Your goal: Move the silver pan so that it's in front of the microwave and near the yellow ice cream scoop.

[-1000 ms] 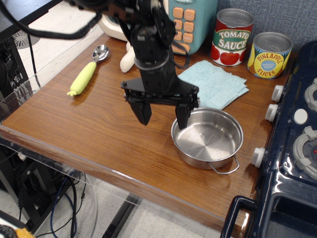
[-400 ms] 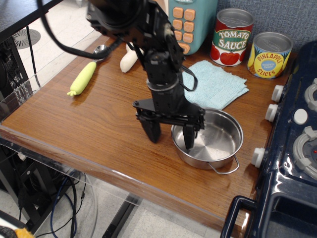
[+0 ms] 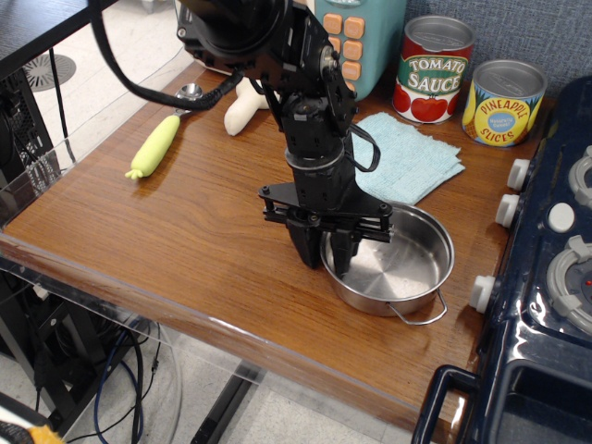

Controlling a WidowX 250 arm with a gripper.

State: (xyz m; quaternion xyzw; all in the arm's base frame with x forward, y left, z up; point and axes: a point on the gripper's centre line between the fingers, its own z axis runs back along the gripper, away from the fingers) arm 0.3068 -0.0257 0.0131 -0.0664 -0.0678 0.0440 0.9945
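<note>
The silver pan (image 3: 400, 264) sits on the wooden table (image 3: 166, 240) at the front right, next to the toy stove. My gripper (image 3: 324, 257) points straight down, its jaws closed across the pan's left rim, one finger inside the pan and one outside. The microwave (image 3: 359, 37) stands at the back, mostly hidden by my arm, with only its teal front and orange buttons showing. The yellow ice cream scoop (image 3: 155, 144) lies at the back left, well away from the pan.
A light blue folded cloth (image 3: 409, 157) lies behind the pan. A tomato sauce can (image 3: 435, 70) and a pineapple can (image 3: 504, 102) stand at the back right. The dark blue toy stove (image 3: 546, 277) borders the right. A white mushroom stem (image 3: 242, 113) lies near the microwave.
My gripper moved right and down from beside the pan, and its jaws closed from wide open onto the pan's left rim. The pan has stayed in place.
</note>
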